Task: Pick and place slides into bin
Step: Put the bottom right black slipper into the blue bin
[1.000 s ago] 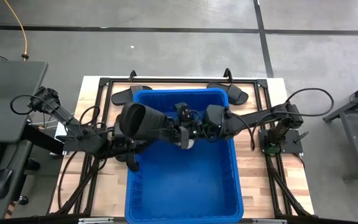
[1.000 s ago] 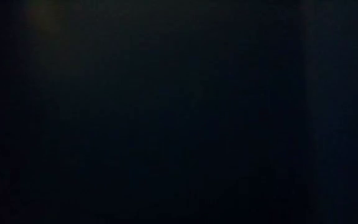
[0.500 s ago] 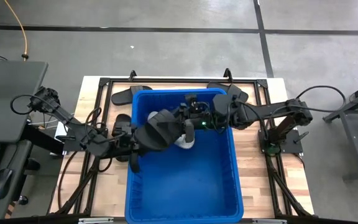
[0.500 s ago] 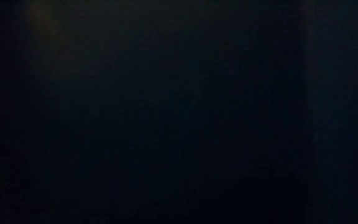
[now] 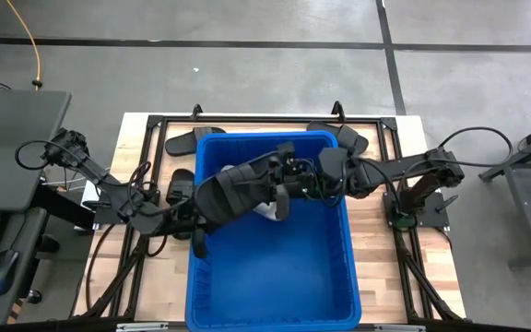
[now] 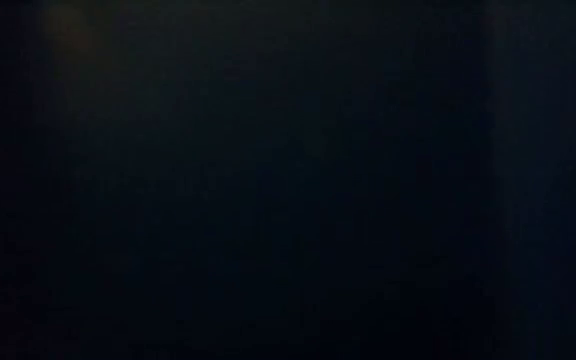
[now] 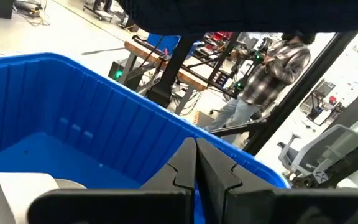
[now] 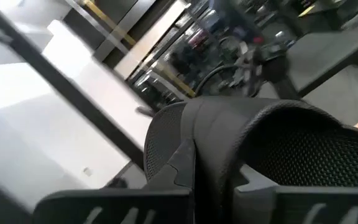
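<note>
Slides are going into the blue bin [image 5: 275, 277], which is sitting mid-desk and dwarfing everything else on the wooden desk [image 5: 381, 267]. Both dark arms are reaching over its far half. The right arm is carrying a black slide [image 5: 233, 191] above the bin's open top, and the left gripper [image 7: 196, 163] is showing its fingers pressed together in its own wrist view, closed on nothing as far as can be judged, with a dark edge hanging just above that camera. The right gripper [image 5: 284, 184] is holding that black slide; its wrist view is filling with a broad black strap [image 8: 253, 140] right at its closed fingers, so it appears to be pinching that strap.

Inside the bin, a light grey slide [image 5: 267, 210] is already lying on the floor beneath the arms, so at least one is done. Three more black slides are still waiting on the desk: two behind the bin [image 5: 190, 140] [image 5: 344, 136] and one beside its left wall [image 5: 179, 182] [image 5: 197, 242]. The low view is showing only darkness. A person in a plaid shirt [image 7: 275, 65] is standing in the room beyond.
</note>
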Motion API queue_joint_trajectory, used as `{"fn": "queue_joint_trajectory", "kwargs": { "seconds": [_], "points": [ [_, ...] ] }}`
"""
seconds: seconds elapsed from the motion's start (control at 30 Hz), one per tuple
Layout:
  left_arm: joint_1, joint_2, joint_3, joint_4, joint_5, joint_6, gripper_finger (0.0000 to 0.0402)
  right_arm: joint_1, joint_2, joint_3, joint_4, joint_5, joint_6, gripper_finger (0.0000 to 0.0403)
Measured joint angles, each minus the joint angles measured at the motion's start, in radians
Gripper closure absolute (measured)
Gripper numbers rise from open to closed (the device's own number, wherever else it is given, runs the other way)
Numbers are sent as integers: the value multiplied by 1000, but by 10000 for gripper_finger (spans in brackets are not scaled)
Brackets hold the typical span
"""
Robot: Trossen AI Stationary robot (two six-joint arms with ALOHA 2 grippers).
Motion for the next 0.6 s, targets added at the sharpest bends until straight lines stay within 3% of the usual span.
{"fn": "queue_joint_trajectory", "kwargs": {
  "seconds": [0.2,0.43,0.6],
  "points": [
    [0,0,0,5,-15,2,400,-13,0,0,-91,-12,-1,401],
    [0,0,0,-29,140,-48,397,-9,-62,0,-379,46,-31,402],
    [0,0,0,-81,209,-93,339,-7,-152,0,-506,63,-63,402]
  ]
}}
